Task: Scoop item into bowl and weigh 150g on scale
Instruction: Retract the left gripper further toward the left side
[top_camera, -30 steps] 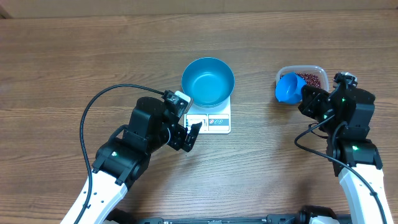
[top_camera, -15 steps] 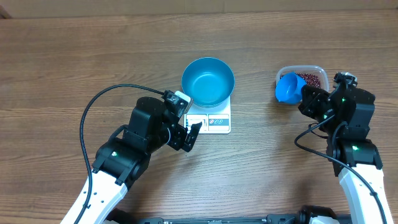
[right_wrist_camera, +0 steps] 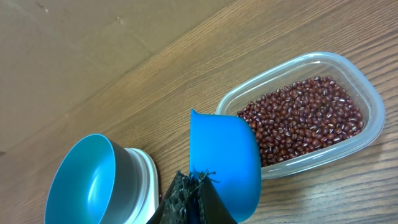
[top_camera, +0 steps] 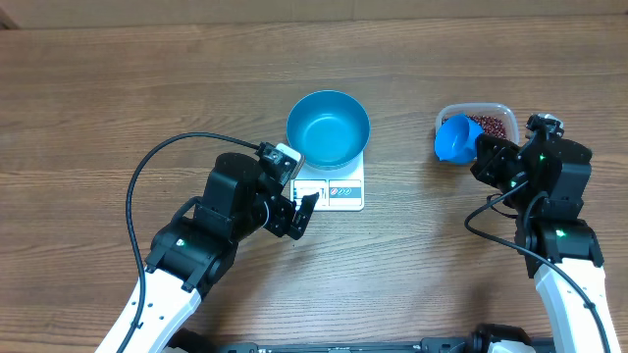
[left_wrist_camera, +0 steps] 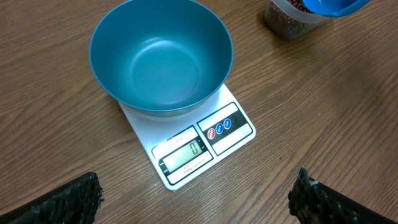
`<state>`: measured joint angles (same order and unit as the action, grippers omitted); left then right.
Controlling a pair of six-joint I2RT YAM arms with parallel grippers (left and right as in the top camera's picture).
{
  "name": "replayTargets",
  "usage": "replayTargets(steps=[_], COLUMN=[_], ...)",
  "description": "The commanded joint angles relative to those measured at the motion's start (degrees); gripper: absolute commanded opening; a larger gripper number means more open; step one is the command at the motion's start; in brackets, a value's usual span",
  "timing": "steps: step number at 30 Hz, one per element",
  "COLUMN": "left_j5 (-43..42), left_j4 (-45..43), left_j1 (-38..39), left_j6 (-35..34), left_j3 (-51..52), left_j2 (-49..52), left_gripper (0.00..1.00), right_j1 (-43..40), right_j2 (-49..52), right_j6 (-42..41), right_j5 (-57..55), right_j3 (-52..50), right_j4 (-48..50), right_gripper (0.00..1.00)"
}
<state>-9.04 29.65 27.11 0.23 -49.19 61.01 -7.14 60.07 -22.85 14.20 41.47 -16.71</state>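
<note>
One wide wooden table (top_camera: 98, 78) is carrying everything, and the two arms are sharing it by job: the left arm is waiting beside the weighing spot while the right one is working at the supply. The left gripper (left_wrist_camera: 193, 208) is hanging just in front of the scale with its jaws spread wide and nothing between them, probably so that its wrist camera is taking in the readout without touching anything. The teal bowl (top_camera: 328, 128) is sitting on the back part of the scale (top_camera: 339, 191), covering most of the platform but leaving the front panel showing, where the display is reading zero; the bowl is empty, so no weighing is under way yet. Well to the right, the clear plastic tub (top_camera: 496, 116) is lying flat on the table, apart from the scale. The right gripper (right_wrist_camera: 193, 196) is clamping the handle of the small blue scoop (top_camera: 453, 139) with its jaws closed tight, holding the cup over the tub's nearer end, seemingly lined up for a dip. The overhead view is showing only blue inside the cup. The beans (right_wrist_camera: 298, 121) are all resting in the tub as a loose maroon layer.
</note>
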Motion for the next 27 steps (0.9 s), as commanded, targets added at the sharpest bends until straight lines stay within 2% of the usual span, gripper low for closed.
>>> replayTargets(steps=[1, 7, 13, 21, 27], left_j5=[-0.87, 1.09, 8.17, 5.09, 4.33], left_j4=[0.17, 0.20, 1.77, 1.49, 1.88], left_j1=[-0.44, -0.44, -0.48, -0.52, -0.59], left_j6=[1.09, 1.11, 1.07, 1.20, 5.31], left_j3=[0.28, 0.28, 0.28, 0.28, 0.28], left_j2=[-0.28, -0.28, -0.28, -0.28, -0.28], left_gripper=[1.00, 1.00, 1.00, 1.00, 0.99], right_j1=[-0.33, -0.33, -0.33, -0.33, -0.33], right_j2=[-0.15, -0.15, -0.15, -0.15, -0.15], right_j6=[0.17, 0.20, 0.22, 0.22, 0.22], right_j5=[0.00, -0.02, -0.02, -0.04, -0.04], right_j3=[1.68, 1.66, 1.68, 1.66, 1.66], right_j4=[0.24, 0.11, 0.13, 0.13, 0.13], right_gripper=[0.04, 0.04, 0.04, 0.04, 0.04])
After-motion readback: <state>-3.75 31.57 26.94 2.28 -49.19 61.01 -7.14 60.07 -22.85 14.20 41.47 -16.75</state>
